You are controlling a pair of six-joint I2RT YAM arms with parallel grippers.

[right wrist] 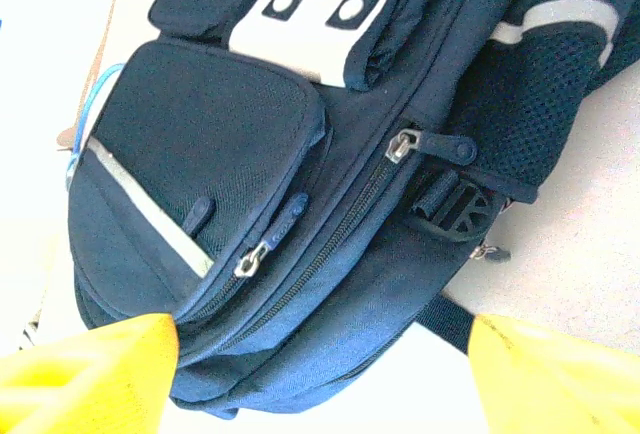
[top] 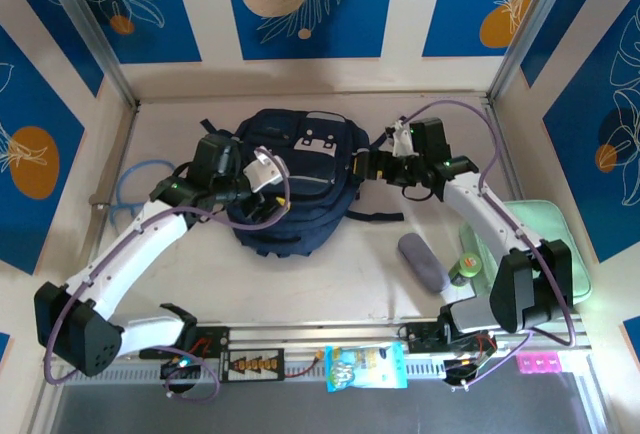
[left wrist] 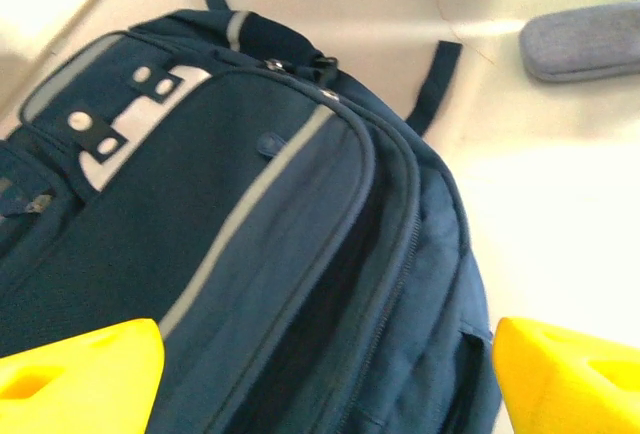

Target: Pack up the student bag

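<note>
the student bag [top: 295, 179] is lying flat on the bench [top: 330, 289] toward 12 o'clock, and with the left gripper [left wrist: 320, 379] and right gripper [right wrist: 320, 374] both hovering spread apart, holding nothing, a one-sided zipper tug is risking dragging it sideways.

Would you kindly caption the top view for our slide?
Left tool and right tool, both open, at either side of the bag.

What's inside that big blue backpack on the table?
Nothing inside the student bag can be seen: its navy fabric hides the interior. Visible on the outside are a grey-white patch and zip pulls.
</note>
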